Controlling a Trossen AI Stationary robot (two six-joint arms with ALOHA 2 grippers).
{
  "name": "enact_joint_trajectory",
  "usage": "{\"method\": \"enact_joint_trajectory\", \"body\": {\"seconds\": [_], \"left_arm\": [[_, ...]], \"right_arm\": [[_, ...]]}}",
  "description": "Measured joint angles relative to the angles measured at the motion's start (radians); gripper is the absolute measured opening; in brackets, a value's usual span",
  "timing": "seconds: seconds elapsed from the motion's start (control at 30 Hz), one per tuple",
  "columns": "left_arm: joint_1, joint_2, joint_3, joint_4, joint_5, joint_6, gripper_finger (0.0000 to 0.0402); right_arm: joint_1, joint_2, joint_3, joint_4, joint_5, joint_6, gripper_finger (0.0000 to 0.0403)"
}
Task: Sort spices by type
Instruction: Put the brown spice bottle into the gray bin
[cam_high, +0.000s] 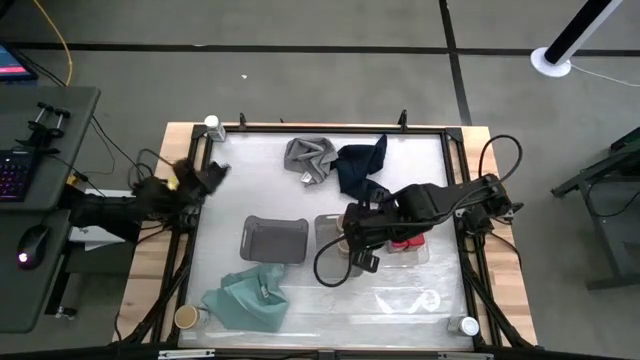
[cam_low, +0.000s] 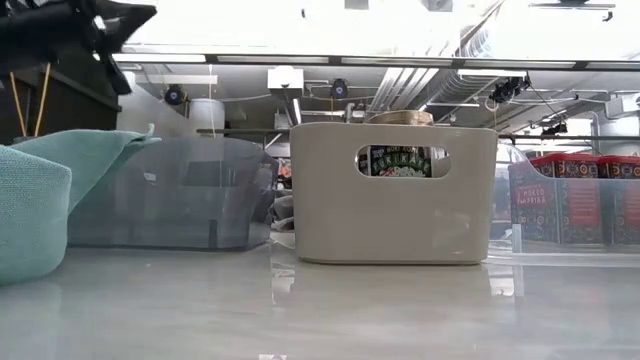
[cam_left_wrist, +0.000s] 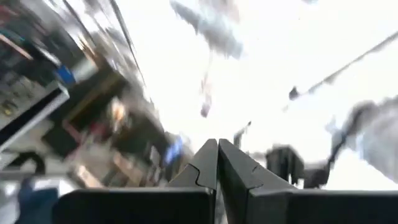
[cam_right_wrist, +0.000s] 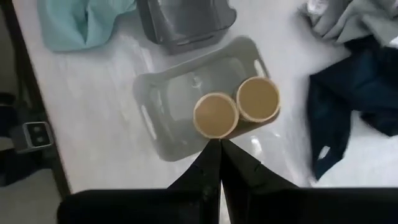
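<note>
From above, your right end effector (cam_high: 352, 243) hangs over the light grey tray (cam_high: 328, 226) mid-tabletop; your left end effector (cam_high: 215, 176) sits off at the left edge, fingers pressed together. Down low, one tan-topped jar (cam_low: 400, 150) stands upright inside that tray, red jars (cam_low: 560, 195) upright to its right. On your right wrist, fingers closed and empty, two tan tops (cam_right_wrist: 216, 114) side by side just beyond the tips, facing the camera.

"PAPRIKA" on red jar (cam_low: 535, 205)
</note>
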Motion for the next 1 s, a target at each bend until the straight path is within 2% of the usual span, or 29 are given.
{"method": "enact_joint_trajectory", "body": {"seconds": [0.07,0.2,0.33,0.47,0.57,0.63,0.73,0.83,1.0], "left_arm": [[0.0,0.042,0.051,-0.004,-0.023,-0.043,0.0],[-0.007,0.229,0.265,-0.23,0.189,-0.052,0.0005],[-0.046,0.48,0.557,-0.595,0.384,0.051,0.0031],[-0.11,0.691,0.826,-1.086,0.547,0.182,0.0083],[-0.175,0.807,0.952,-1.392,0.658,0.233,0.0133],[-0.232,0.855,0.991,-1.525,0.719,0.235,0.0168],[-0.338,0.884,1.0,-1.609,0.746,0.179,0.0216],[-0.459,0.888,0.987,-1.599,0.739,0.05,0.0251],[-0.689,0.917,0.981,-1.561,0.616,-0.147,0.0276]], "right_arm": [[-0.001,0.0,0.0,0.001,0.007,-0.027,0.0],[-0.025,0.0,0.0,0.0,0.044,-0.081,0.0],[-0.061,0.0,0.0,0.0,0.051,-0.138,0.0],[-0.091,0.0,0.0,0.0,0.055,-0.167,0.0],[-0.105,0.001,-0.001,0.0,0.057,-0.199,0.0],[-0.113,0.001,-0.001,0.0,0.057,-0.222,0.0],[-0.125,0.001,-0.001,0.005,0.07,-0.231,0.0],[-0.13,0.001,-0.001,0.004,0.094,-0.234,0.0],[-0.13,0.001,-0.001,0.004,0.104,-0.277,0.0]]}}
